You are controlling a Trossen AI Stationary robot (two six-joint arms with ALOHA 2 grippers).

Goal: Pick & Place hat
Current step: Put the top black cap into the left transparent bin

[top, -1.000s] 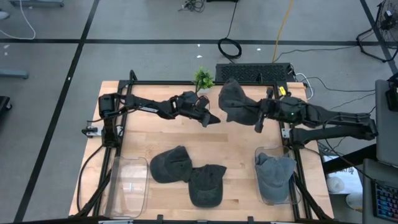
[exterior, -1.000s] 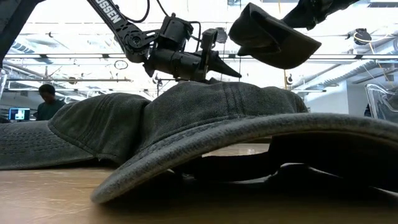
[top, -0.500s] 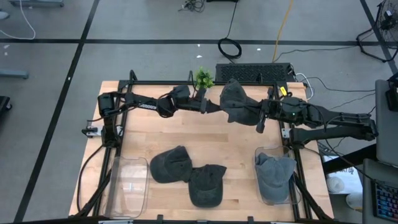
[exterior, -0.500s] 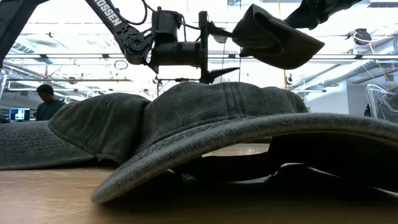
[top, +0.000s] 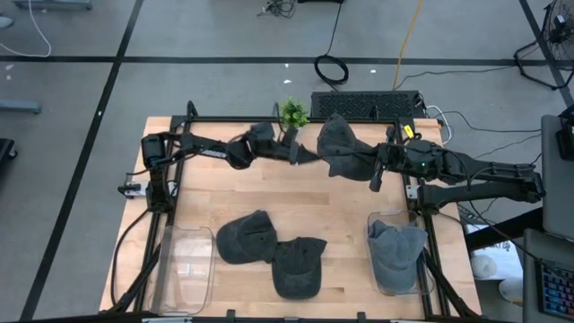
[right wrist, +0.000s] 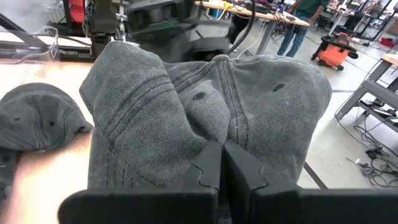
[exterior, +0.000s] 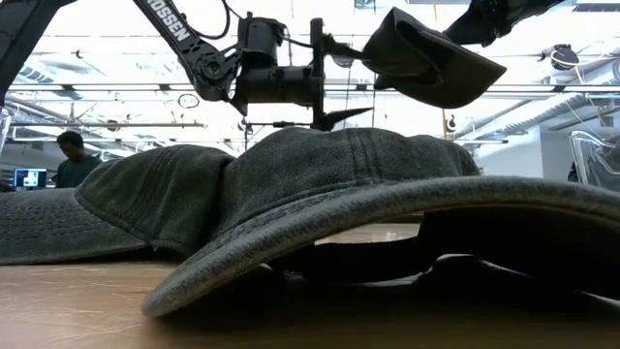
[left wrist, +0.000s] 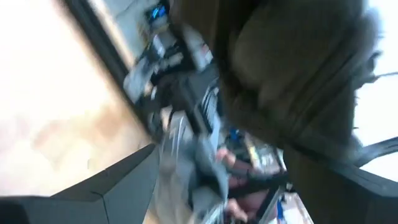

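Observation:
A dark grey hat (top: 339,144) hangs in the air over the table's far middle, with my right gripper (top: 373,170) shut on it. The low view shows this hat (exterior: 426,60) high up. My left gripper (exterior: 360,82) is level and open just left of it. One finger stands above and one below the hat's near-left edge. Two more grey hats (top: 247,238) (top: 299,267) lie overlapping on the wood near the front. Another hat (top: 395,253) lies in the right-hand clear bin. My right gripper pinches a raised fold of the hat's crown (right wrist: 214,134) between its two shut fingers (right wrist: 239,174). The fingers come roughly level from the table's right. The hat is lifted clear of the table and bulges out beyond the fingers. My left gripper: I cannot tell whether its upper finger touches the hat's edge.
A clear bin (top: 184,269) stands at the front left and another (top: 414,269) at the front right. A small green plant (top: 292,112) and a black keyboard (top: 366,105) sit at the far edge. A person (exterior: 70,155) stands in the room behind.
My left gripper has moved up and toward the held hat. It has levelled out and opened wide. The hat has stayed lifted in my right gripper.

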